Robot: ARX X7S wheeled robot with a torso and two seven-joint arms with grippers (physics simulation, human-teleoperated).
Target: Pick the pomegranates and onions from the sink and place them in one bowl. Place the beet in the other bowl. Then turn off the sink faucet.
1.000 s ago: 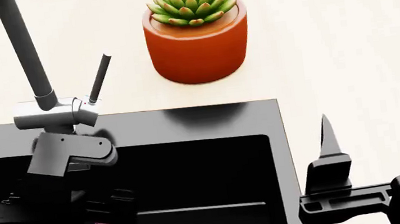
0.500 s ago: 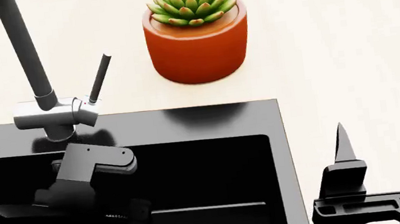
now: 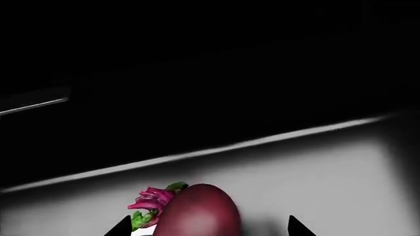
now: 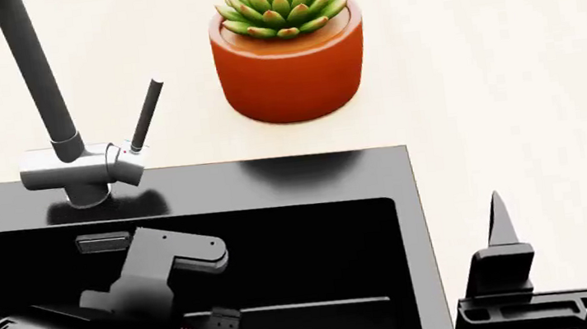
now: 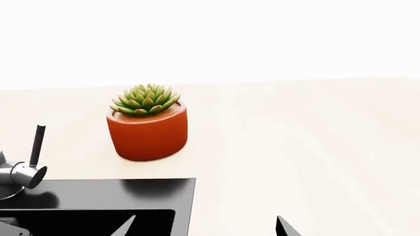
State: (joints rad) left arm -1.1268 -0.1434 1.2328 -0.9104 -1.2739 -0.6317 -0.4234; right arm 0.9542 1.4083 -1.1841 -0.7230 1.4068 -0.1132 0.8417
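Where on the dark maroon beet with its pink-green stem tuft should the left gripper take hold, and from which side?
Grip the dark maroon beet across its smooth round body, coming from above. The pink-green stem tuft sticks out sideways, too flimsy to grip. The left gripper already straddles the body.

The left arm reaches low, its left gripper pointing downward with both fingers spread apart. The right arm is held off to the side, and its right gripper points up and forward, the two pointed fingers wide apart with nothing between them.
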